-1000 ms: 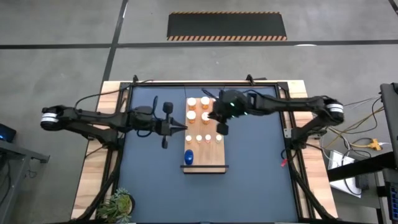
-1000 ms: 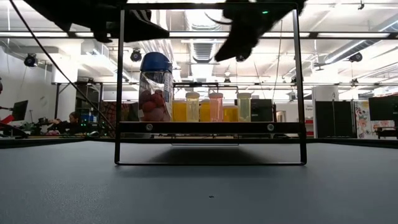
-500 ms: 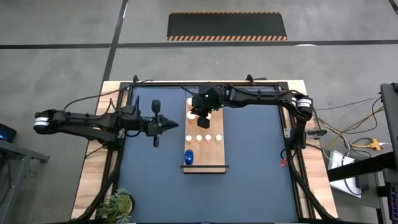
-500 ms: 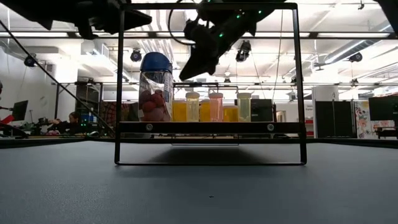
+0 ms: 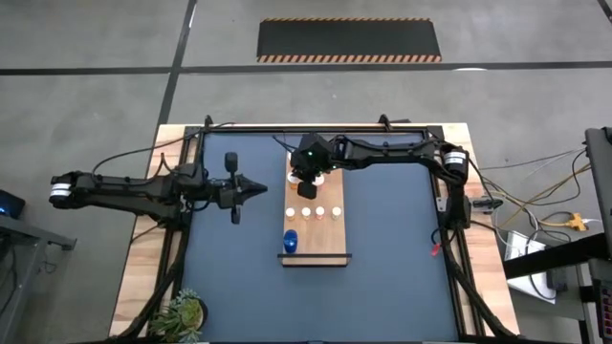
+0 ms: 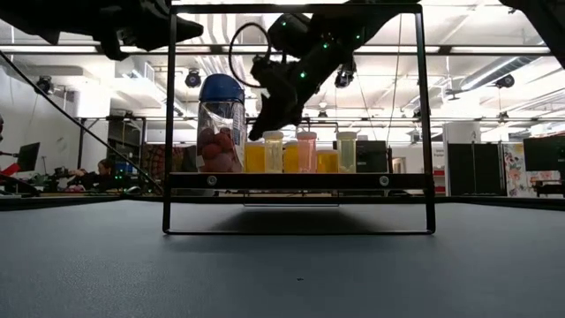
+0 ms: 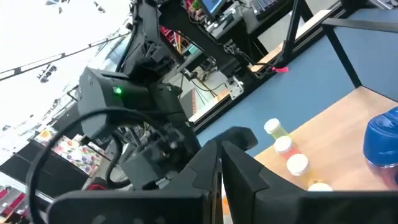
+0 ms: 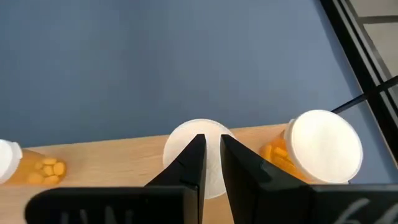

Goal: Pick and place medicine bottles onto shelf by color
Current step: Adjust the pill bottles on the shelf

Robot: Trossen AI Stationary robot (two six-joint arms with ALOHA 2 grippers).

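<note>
Two arms, right gripper (image 8: 211,163) above capped bottle (image 8: 194,149)

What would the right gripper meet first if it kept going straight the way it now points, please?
Most likely the white cap of an orange bottle on the shelf: the right gripper sits right above it, fingers nearly shut. Depth is uncertain.

Bright overhead ceiling lights, arms backlit, wrist views soft.

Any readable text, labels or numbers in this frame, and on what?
None can be read.
Orange bottles: no label text legible.
Blue bottle: no print visible.
Shelf: bare wood, no markings.
Floor mat: striped edges only, no words.
Posters in the room: too small to read.
</note>
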